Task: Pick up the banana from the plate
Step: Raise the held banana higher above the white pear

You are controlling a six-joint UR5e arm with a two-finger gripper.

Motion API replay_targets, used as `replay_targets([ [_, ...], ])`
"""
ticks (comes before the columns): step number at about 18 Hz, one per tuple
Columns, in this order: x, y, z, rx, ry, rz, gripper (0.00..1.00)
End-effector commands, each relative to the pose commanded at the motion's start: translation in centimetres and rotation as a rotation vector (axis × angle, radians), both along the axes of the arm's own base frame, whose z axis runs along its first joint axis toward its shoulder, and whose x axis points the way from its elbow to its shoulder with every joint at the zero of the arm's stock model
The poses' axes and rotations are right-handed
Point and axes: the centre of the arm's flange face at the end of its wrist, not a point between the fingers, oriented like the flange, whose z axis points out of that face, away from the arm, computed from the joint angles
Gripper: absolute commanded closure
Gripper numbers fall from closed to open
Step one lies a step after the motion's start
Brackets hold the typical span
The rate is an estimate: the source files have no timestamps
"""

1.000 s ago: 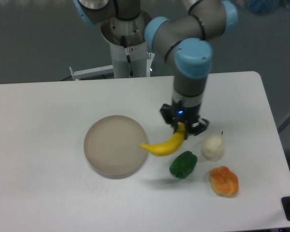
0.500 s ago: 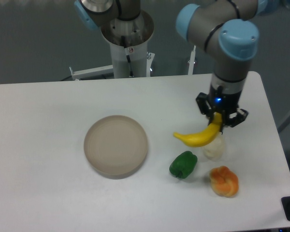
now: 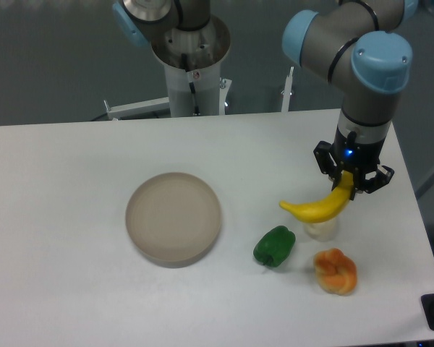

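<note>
My gripper is shut on the right end of the bright yellow banana and holds it in the air above the right part of the table. The banana hangs to the lower left of the fingers, over a white item. The round beige plate lies bare left of centre, well to the left of the banana and gripper.
A green pepper lies right of the plate. A white item sits just under the banana, partly hidden by it. A lumpy orange item lies near the front right. The table's right edge is close to the gripper.
The gripper has carried the banana to the right, from beside the plate's right rim to above the white item. The plate and the other items have not moved.
</note>
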Motion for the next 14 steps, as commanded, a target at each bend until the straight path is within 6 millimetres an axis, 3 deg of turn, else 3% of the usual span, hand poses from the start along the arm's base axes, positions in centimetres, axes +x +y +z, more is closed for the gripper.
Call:
replay_targets([
  [14,0.01,0.51,0.15,-0.002,0.011,-0.003,0.67],
])
